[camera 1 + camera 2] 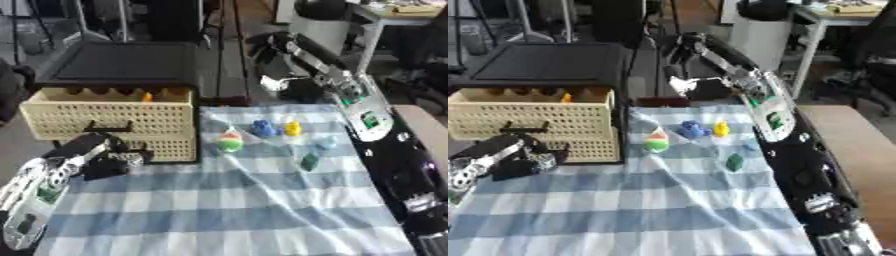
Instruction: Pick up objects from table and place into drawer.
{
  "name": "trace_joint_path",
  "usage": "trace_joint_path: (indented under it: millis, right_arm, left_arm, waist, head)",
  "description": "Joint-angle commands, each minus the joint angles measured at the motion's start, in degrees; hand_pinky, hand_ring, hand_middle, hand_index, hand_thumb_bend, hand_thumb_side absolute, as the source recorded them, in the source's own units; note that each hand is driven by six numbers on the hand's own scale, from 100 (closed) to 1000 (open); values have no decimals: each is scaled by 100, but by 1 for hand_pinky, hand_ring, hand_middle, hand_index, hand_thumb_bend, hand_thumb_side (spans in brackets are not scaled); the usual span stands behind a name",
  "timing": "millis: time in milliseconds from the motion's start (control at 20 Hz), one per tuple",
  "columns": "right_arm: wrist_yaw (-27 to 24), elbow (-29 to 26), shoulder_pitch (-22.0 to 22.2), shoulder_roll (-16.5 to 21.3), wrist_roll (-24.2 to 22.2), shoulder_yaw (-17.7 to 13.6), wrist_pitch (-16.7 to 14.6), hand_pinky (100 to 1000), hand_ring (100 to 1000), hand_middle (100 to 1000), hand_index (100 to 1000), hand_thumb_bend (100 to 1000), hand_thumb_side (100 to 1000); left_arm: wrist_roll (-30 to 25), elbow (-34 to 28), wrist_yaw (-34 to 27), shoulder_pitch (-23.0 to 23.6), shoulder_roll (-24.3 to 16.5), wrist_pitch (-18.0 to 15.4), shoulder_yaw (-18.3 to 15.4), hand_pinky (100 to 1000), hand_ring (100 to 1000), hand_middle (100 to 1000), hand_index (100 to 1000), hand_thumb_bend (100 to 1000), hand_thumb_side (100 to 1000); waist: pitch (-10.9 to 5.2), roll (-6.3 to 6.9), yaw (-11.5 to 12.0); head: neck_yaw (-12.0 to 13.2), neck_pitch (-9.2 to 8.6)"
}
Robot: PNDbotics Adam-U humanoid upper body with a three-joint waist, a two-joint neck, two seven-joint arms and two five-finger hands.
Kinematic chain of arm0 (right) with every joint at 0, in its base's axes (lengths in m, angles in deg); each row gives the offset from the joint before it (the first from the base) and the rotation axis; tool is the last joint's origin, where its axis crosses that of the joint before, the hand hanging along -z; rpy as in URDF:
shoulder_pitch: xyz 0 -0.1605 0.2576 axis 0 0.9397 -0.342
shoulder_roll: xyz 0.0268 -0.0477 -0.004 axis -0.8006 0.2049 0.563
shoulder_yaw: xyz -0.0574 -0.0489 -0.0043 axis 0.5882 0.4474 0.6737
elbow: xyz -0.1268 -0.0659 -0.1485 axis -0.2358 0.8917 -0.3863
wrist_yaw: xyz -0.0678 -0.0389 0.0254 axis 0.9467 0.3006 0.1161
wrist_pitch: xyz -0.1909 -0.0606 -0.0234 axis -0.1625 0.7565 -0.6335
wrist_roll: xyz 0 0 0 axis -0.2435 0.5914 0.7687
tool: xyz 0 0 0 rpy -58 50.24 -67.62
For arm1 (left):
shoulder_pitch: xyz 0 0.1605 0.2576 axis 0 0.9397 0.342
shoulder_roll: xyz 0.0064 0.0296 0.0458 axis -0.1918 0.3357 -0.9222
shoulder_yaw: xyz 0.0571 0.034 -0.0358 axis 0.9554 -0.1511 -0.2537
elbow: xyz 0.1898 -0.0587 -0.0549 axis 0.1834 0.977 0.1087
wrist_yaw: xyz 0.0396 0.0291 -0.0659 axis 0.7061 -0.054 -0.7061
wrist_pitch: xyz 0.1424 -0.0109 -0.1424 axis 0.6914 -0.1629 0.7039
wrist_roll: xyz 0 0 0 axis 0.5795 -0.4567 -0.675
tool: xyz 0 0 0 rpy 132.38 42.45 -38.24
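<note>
A: Are the toys put away?
B: No. The blue toy (261, 128), yellow toy (293, 129) and ball (230, 141) still sit on the cloth (227, 210), at three o'clock from the drawer (105, 117).
A: And the hands?
B: The left hand (112, 159) curls by the drawer's handle. The right hand (278, 80), at twelve o'clock, I cannot tell.

A blue-and-white checked cloth (236, 210) covers the counter, rumpled into folds toward its far edge. Beyond the cloth's far left corner sits a flat black tray-like top (122, 62), dark and bare. Behind the cloth's far right corner stands a pale grey bin (763, 30). To the right of the cloth lies a tan wooden surface (855, 145), level with the cloth's middle.
</note>
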Motion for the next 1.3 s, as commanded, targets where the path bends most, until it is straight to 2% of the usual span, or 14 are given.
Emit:
trace_joint_path:
  millis: [50,400,700,1300]
  right_arm:
    - [-30,-85,-189,56,-29,-47,-15,652,682,710,911,100,464]
    - [-28,-85,-231,41,-41,-43,-21,651,681,708,912,100,469]
    - [-36,-69,-256,23,-74,-40,-59,651,682,709,914,100,469]
    - [-63,-24,-240,3,-115,-49,-114,651,682,708,914,100,469]
  left_arm:
    - [195,190,61,-200,17,43,-159,570,632,718,792,535,1000]
    - [488,598,121,-387,74,69,-289,561,608,687,779,533,1000]
    - [610,856,170,-568,70,111,-396,551,556,623,751,530,1000]
    - [770,1190,124,-729,0,87,-521,506,467,529,696,519,1000]
  waist:
    - [-41,6,-43]
    - [29,0,-167]
    - [68,6,-255]
    - [48,-6,-370]
  head:
    - [40,-64]
    - [89,-118]
    - [112,-150]
    - [102,-196]
